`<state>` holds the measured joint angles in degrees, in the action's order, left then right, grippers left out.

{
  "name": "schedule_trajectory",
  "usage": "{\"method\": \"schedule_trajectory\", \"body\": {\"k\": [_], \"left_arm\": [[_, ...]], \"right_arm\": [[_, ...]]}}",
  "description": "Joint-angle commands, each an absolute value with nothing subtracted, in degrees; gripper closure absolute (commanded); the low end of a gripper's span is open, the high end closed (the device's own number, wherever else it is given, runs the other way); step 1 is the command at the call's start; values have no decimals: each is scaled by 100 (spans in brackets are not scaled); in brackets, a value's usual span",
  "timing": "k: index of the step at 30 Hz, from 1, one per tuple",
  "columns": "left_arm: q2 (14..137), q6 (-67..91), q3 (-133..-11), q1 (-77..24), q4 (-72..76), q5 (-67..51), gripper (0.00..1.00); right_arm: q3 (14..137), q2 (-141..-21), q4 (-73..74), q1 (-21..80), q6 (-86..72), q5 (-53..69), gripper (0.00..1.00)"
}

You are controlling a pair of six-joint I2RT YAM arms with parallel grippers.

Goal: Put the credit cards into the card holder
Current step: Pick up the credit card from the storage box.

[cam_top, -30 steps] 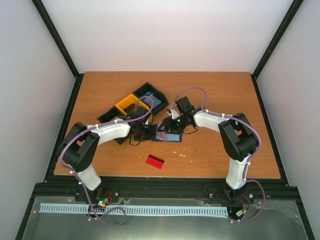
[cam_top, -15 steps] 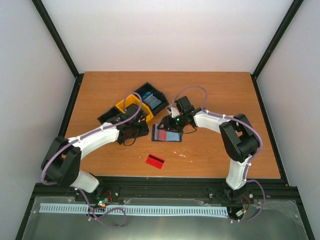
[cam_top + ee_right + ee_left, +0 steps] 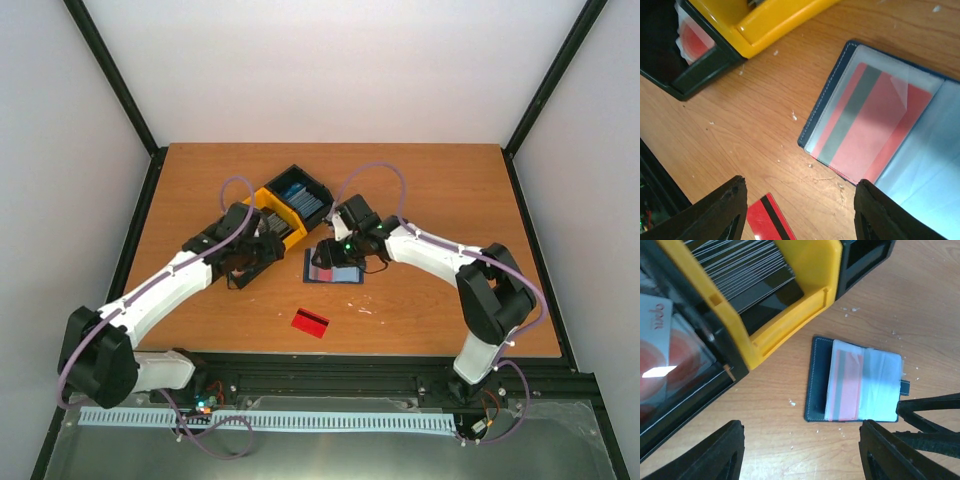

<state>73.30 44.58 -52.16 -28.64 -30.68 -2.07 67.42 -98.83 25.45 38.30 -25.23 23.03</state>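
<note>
Closest to you, a loose red card lies flat on the table, dark stripe up, well apart from both grippers. In the right wrist view only one end of it shows at the bottom edge; the rest is cut off.

Just beyond it the card holder lies open on the wood. A second red card sits inside under a cloudy clear pocket, so you see its stripe only dimly. One side of the holder runs out of the right wrist view.

The right gripper hangs just beside the holder's edge, fingers spread wide and pinching nothing. From above, its fingertips are lost against the dark wrist, so you cannot tell there whether they touch the holder.

The left gripper is to the left of the holder, near the bins, fingers likewise wide apart and empty. At the right edge of its view, black bars sit by the holder's snap tab; what they belong to is hard to tell.

Farther back, the yellow bin holds a stack of dark cards on edge. The black bin beside it holds a pale card with pink patches, partly hidden by the bin wall and glare. Another black bin behind holds bluish things too small to make out.
</note>
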Motion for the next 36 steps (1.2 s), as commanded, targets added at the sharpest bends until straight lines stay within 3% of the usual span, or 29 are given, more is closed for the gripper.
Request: {"method": "schedule_trajectory", "body": {"k": [1, 9, 12, 14, 19, 36], "left_arm": [[7080, 4215, -5274, -2495, -3343, -104, 34], [7596, 2648, -5769, -1544, -3549, -17, 22], [7590, 2434, -5465, -948, -3185, -527, 27], [7652, 2362, -5369, -596, -2940, -846, 36], [8291, 2164, -5616, -384, -2799, -1214, 46], [9709, 1893, -6671, -286, -3680, -962, 39]], "right_arm": [[6953, -10002, 2914, 3938, -2370, 1945, 42], [7145, -10100, 3256, 3981, -2478, 1888, 42], [7225, -10075, 3508, 3981, -2407, 1840, 42], [7270, -10079, 3621, 3980, -2389, 1828, 42], [7470, -10204, 3775, 3990, -2370, 1952, 42], [7803, -10448, 3941, 3998, -2215, 1699, 42]]}}
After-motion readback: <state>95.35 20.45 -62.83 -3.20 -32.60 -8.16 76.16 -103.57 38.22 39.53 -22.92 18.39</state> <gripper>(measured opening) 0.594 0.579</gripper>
